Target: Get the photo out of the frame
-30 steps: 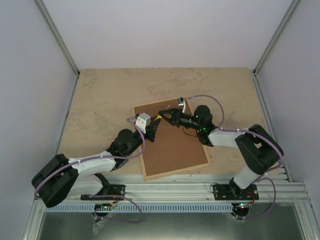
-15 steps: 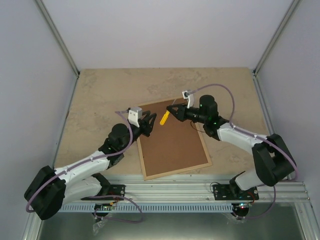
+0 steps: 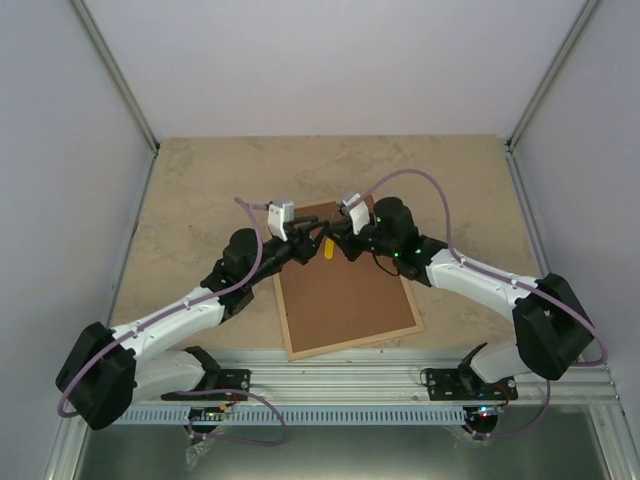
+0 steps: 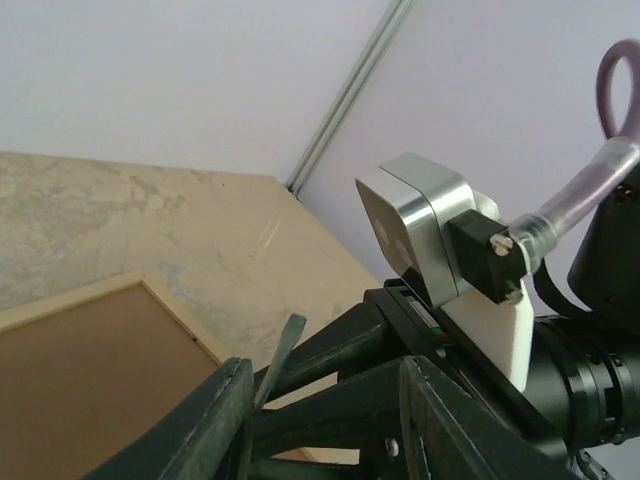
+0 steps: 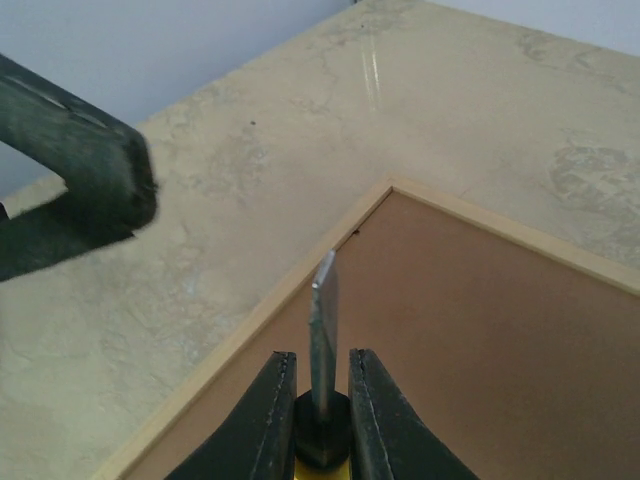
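Lying face down on the bench (image 5: 250, 150), the frame (image 5: 250, 323) showed its brown backing board (image 5: 480, 330) uppermost, so the photo was hidden from view. The right tool (image 5: 322, 360) was pinching a yellow-handled flat screwdriver (image 5: 322, 310), whose blade pointed toward the frame's far corner. The left tool (image 4: 325, 390) had its fingers (image 4: 225, 420) spread, gripping nothing, just beside the right tool above the frame's far end.
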Controlling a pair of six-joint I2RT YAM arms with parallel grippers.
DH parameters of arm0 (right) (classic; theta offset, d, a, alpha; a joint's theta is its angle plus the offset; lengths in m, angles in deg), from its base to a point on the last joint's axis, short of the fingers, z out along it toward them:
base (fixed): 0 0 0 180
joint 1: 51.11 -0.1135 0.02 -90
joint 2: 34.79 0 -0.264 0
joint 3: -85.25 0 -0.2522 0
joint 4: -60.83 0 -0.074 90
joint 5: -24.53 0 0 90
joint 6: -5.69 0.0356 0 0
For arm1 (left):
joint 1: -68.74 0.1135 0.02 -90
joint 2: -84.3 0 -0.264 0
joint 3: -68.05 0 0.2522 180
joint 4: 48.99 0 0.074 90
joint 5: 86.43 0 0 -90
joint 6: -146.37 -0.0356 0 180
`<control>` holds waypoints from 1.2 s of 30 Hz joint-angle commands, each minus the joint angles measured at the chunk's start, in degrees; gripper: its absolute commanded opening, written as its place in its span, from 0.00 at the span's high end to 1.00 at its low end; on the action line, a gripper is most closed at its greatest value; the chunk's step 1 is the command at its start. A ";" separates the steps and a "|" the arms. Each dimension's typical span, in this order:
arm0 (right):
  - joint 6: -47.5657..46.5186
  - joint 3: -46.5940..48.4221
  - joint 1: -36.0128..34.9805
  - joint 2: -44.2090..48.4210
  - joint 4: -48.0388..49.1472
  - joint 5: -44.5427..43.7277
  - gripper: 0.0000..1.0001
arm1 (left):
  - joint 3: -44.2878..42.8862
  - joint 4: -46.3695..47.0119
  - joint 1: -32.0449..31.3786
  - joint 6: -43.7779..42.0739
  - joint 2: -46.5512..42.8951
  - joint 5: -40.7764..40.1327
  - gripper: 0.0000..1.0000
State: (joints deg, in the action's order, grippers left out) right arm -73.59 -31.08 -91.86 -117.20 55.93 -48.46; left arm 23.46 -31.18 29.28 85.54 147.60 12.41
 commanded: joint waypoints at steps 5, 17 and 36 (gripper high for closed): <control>-6.86 3.69 -3.24 -2.65 -2.55 -4.62 0.99 | -2.40 0.85 0.26 3.52 3.29 2.28 0.65; -8.28 4.83 -5.03 -4.09 -2.73 -5.57 0.99 | -3.08 -0.70 0.26 6.31 6.55 -2.02 0.83; -8.83 5.98 -6.24 -6.64 -2.35 -6.38 0.99 | -3.08 -3.54 0.26 6.70 8.26 -7.72 0.81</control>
State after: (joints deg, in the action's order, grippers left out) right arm -81.37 -27.27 -97.58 -122.91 52.19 -55.63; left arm 21.97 -34.50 29.36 92.11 155.08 6.38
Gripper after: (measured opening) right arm 0.132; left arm 0.209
